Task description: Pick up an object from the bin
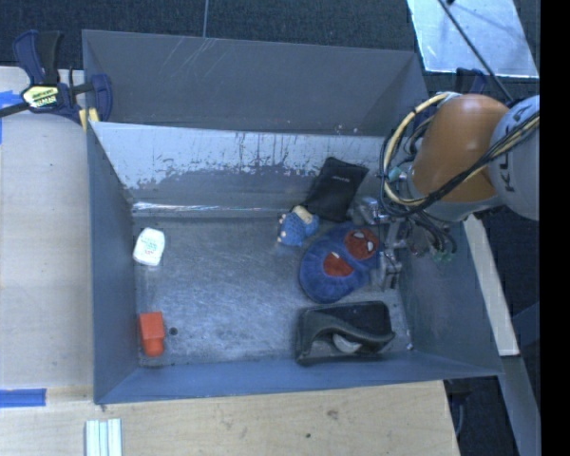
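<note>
- Grey metal bin (112, 255): its things crowd the right half.
- Round blue fabric disc with red patches (325, 272): right of centre, immediately left of the gripper.
- Gripper (388, 250): low at the disc's right edge; spread or pressed together, I cannot tell.

My bin (228, 297) holds a white jar (149, 246) and orange block (151, 333). A blue cushion (323, 274) lies near a black shoe (347, 332).

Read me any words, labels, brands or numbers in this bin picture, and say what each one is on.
No text reads clearly.
White round container, left side of the bin: faint greenish mark, too blurred to read.
Robot arm, grey link: dark lettering, cut off at the edge, unreadable.
</note>
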You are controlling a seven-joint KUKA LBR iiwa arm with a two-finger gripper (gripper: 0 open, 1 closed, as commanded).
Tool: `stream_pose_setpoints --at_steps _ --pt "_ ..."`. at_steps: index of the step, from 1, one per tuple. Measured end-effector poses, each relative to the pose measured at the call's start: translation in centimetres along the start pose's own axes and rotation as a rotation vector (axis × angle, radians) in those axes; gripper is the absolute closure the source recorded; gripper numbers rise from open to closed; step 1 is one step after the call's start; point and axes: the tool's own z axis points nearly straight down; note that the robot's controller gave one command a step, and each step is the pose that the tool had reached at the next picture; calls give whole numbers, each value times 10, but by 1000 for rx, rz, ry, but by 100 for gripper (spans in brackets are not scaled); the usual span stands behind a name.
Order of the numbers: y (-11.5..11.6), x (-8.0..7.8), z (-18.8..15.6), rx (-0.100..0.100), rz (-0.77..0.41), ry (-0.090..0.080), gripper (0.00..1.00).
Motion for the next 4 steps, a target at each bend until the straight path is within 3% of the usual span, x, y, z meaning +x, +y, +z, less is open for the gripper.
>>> stream_pose_setpoints --at_steps 1,2,3,4 --pt "-11 2 -47 3 -279 -7 0" --pt "41 7 1 4 -175 -7 0" --pt "40 4 -5 5 -175 -17 100" --pt "42 -16 -99 2 -113 -12 100"
